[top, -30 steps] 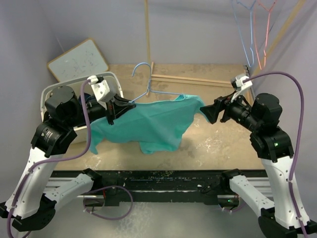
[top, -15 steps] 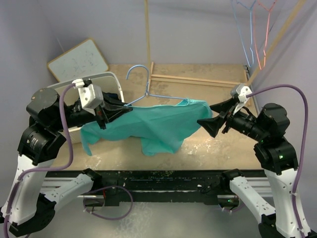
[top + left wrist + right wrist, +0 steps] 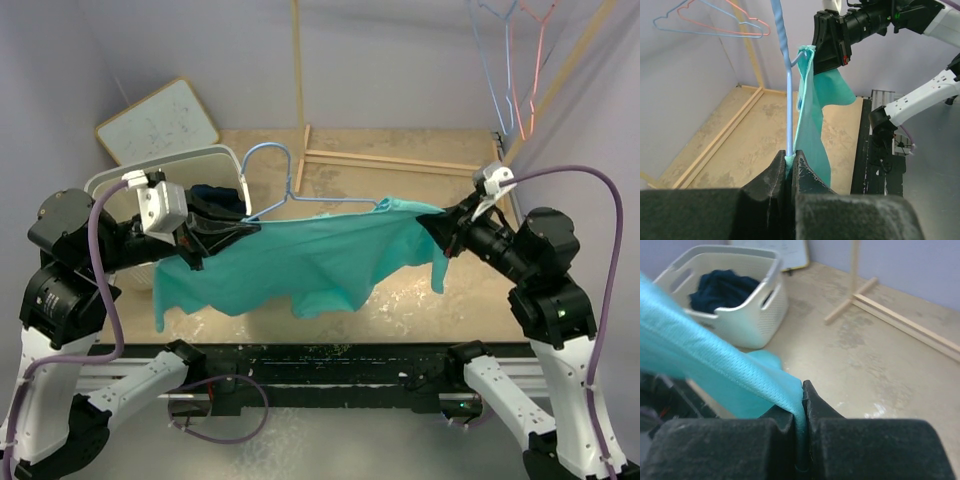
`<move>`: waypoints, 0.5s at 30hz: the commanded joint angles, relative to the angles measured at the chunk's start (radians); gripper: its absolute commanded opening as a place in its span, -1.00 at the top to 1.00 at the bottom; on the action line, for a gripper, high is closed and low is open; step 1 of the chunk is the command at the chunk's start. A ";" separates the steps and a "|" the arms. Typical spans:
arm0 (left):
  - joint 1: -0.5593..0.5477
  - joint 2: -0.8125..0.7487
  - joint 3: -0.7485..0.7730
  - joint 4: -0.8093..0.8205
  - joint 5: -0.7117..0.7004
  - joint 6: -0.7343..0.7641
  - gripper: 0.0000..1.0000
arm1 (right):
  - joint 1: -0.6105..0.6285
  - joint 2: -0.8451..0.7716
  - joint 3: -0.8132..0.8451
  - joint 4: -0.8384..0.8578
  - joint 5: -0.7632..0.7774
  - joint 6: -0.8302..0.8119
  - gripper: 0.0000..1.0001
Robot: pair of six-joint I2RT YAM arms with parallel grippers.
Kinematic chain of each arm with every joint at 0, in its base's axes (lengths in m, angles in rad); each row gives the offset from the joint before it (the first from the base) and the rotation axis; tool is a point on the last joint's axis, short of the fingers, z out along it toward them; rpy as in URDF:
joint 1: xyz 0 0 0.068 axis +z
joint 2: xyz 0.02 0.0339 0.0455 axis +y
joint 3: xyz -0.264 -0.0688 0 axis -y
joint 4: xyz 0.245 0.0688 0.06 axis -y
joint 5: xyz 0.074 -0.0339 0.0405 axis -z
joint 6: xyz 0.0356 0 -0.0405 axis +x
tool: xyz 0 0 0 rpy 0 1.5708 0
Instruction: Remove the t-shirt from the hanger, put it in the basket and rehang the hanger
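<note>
The teal t-shirt [image 3: 310, 255] hangs stretched between my two grippers above the table. A light blue wire hanger [image 3: 268, 152] sticks out of its top edge, hook pointing to the back left. My left gripper [image 3: 238, 229] is shut on the hanger's wire [image 3: 788, 100] together with a bit of teal fabric [image 3: 812, 125]. My right gripper [image 3: 440, 222] is shut on the shirt's right edge, and the cloth [image 3: 715, 357] runs straight into its jaws [image 3: 803, 390]. The hanger's lower part is hidden inside the shirt.
A white laundry basket [image 3: 112, 177] with dark clothing [image 3: 720, 286] stands at the left, behind my left arm. A whiteboard [image 3: 160, 122] leans at the back left. A wooden rack post [image 3: 298, 80] rises at the back, and spare hangers [image 3: 512, 60] hang at the top right.
My right gripper was open beside the shirt's right edge and has shut on it. The left arm pulled left with the hanger, and the shirt now spreads wider between the arms.
</note>
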 commanded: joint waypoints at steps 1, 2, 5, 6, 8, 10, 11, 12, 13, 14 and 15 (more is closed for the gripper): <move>0.000 -0.012 0.019 0.024 -0.109 0.013 1.00 | 0.000 0.066 0.059 -0.066 0.494 0.080 1.00; 0.001 -0.016 0.018 0.017 -0.125 0.015 1.00 | 0.000 0.079 0.064 -0.097 0.630 0.091 1.00; 0.001 -0.026 0.018 0.011 -0.156 0.021 1.00 | -0.002 0.104 0.062 -0.152 0.823 0.133 1.00; 0.000 -0.030 0.020 0.010 -0.165 0.023 1.00 | -0.002 0.107 0.058 -0.158 0.850 0.143 1.00; 0.000 -0.037 0.023 0.009 -0.186 0.028 1.00 | -0.003 0.110 0.042 -0.162 0.861 0.154 1.00; 0.000 -0.046 0.024 0.015 -0.208 0.027 1.00 | -0.004 0.125 0.029 -0.177 0.835 0.155 1.00; 0.000 -0.051 0.023 0.022 -0.217 0.026 1.00 | -0.005 0.135 0.022 -0.182 0.810 0.156 1.00; 0.001 -0.056 0.022 0.029 -0.225 0.023 1.00 | -0.005 0.142 0.014 -0.183 0.765 0.152 1.00; 0.000 -0.062 0.016 0.041 -0.236 0.017 1.00 | -0.005 0.147 0.003 -0.181 0.713 0.149 1.00; 0.000 -0.065 0.008 0.058 -0.244 0.007 1.00 | -0.005 0.154 -0.001 -0.182 0.656 0.138 1.00; 0.000 -0.067 -0.002 0.077 -0.246 0.000 1.00 | -0.005 0.151 -0.007 -0.176 0.579 0.123 1.00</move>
